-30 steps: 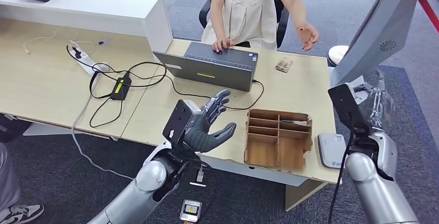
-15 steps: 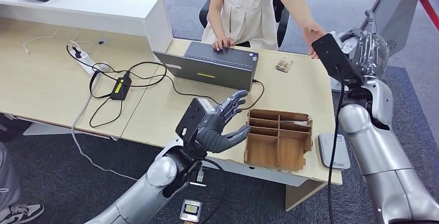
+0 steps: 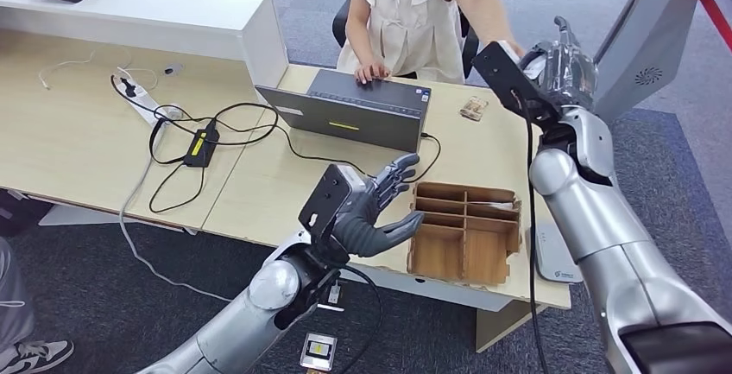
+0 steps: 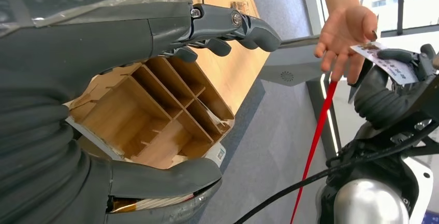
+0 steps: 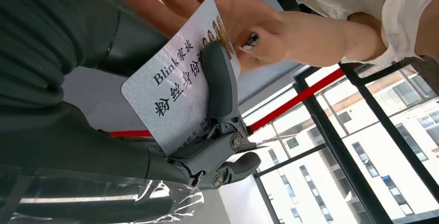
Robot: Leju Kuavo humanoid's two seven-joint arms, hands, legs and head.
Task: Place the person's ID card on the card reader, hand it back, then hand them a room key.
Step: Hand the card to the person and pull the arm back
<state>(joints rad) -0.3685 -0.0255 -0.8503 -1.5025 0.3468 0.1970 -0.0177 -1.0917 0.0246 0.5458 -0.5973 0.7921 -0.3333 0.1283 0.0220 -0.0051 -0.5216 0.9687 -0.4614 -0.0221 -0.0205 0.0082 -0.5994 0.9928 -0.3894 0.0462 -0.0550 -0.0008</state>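
now raised right hand (image 5: 155, 131) pinches id card (image 5: 178, 92) against person's palm (image 5: 248, 27)

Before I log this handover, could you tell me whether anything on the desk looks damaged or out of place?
The wooden organizer has a chipped, ragged front edge by its right corner. A black cable sprawls in loops across the desk. Otherwise nothing stands out; the right robot hand holds the ID card at the person's hand.

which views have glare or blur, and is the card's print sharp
Right wrist view: the ID card print is sharp, bright windows behind it. Left wrist view: the left hand is close and soft, with glare on its plastic cover. Head view: evenly lit, sharp.
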